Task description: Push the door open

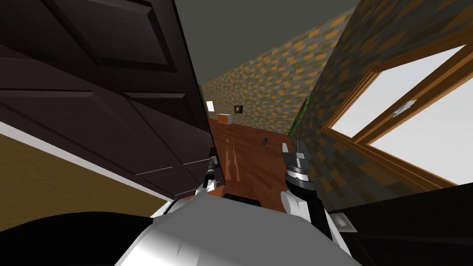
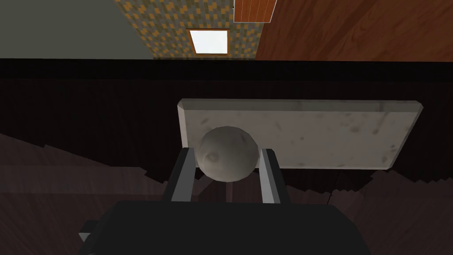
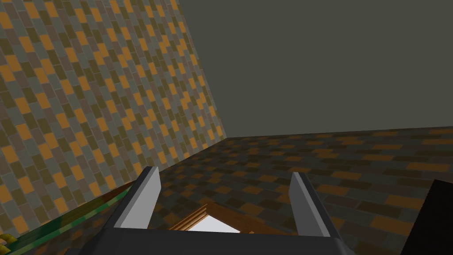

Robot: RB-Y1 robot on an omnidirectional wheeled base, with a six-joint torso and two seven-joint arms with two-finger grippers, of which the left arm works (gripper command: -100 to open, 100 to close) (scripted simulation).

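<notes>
A dark panelled door point(image 1: 115, 115) fills the left of the head view, its free edge standing close to my left side. My left gripper point(image 1: 213, 162) is at that edge. In the left wrist view its fingers point(image 2: 183, 175) press the sides of a round grey door knob point(image 2: 227, 152), which sits on a grey plate point(image 2: 318, 133) fixed to the dark door face point(image 2: 88, 115). My right gripper point(image 1: 293, 148) is held up apart from the door, beside the patterned wall, and it stands open point(image 3: 225, 175) with nothing between its fingers.
Past the door's edge a brown wooden floor point(image 1: 249, 152) runs to a far wall with a small box point(image 1: 224, 118). A patterned wall point(image 1: 351, 115) with a wood-framed window point(image 1: 415, 106) stands close on the right. A small dark object point(image 1: 265, 141) lies on the floor.
</notes>
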